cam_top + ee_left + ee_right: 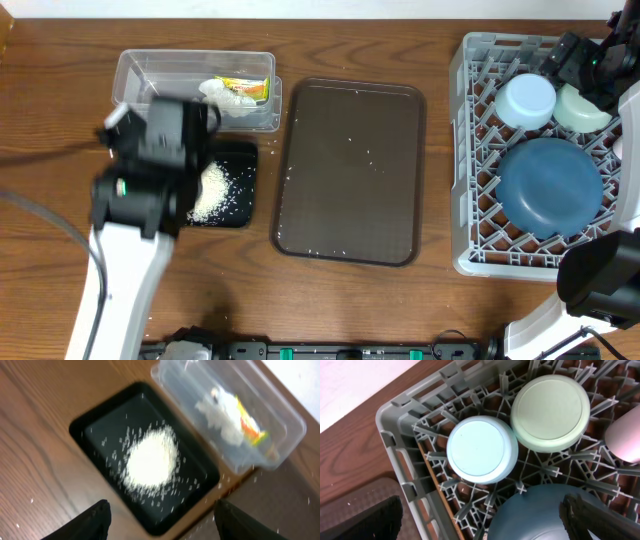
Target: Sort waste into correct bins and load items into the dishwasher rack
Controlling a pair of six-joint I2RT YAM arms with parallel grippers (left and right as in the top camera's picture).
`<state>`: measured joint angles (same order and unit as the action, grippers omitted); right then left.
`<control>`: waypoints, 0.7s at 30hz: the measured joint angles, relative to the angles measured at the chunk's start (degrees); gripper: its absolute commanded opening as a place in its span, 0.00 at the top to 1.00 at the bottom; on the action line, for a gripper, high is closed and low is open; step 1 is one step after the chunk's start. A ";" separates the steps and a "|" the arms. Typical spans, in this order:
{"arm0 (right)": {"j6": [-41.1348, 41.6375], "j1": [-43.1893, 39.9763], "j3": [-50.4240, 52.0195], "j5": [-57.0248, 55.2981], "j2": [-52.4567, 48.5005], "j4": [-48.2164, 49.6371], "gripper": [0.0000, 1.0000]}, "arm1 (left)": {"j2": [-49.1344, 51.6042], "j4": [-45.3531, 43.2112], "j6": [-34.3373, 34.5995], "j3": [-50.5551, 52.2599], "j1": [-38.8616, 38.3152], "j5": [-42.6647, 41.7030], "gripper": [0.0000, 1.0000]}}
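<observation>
A heap of white rice point(150, 457) lies in the shallow black tray point(80, 425), with stray grains scattered around it. My left gripper point(162, 521) hovers open above the tray's near corner, nothing between its fingers point(95, 520). Beside the tray, the clear tub point(287, 415) holds the crumpled tissue point(220, 417) and the yellow-green wrapper point(252, 427). In the grey dishwasher rack point(395, 425) three bowls sit upside down: a pale blue bowl point(481, 449), a mint bowl point(550, 410) and the large blue bowl point(535, 515). My right gripper point(482, 522) hangs wide open over them, holding nothing.
A brown serving tray point(350, 170) with a few rice grains lies between the bins and the rack point(468, 150). My left arm point(160, 150) covers part of the black tray point(235, 205). A pale rounded thing point(626, 440) sits at the rack's right edge.
</observation>
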<state>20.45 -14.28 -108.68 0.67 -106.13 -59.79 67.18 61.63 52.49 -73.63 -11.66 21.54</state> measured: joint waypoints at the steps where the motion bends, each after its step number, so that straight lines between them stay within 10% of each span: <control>1: 0.00 0.00 0.00 0.00 0.00 0.02 0.01 | -2.69 -0.42 0.04 2.54 -0.76 -0.31 0.29; 21: 0.00 0.00 0.00 0.00 0.00 0.02 0.01 | -16.90 10.14 0.24 13.25 -2.71 -1.99 0.10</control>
<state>20.45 -14.28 -108.68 0.67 -106.13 -59.77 50.28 71.77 52.73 -60.38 -14.37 19.55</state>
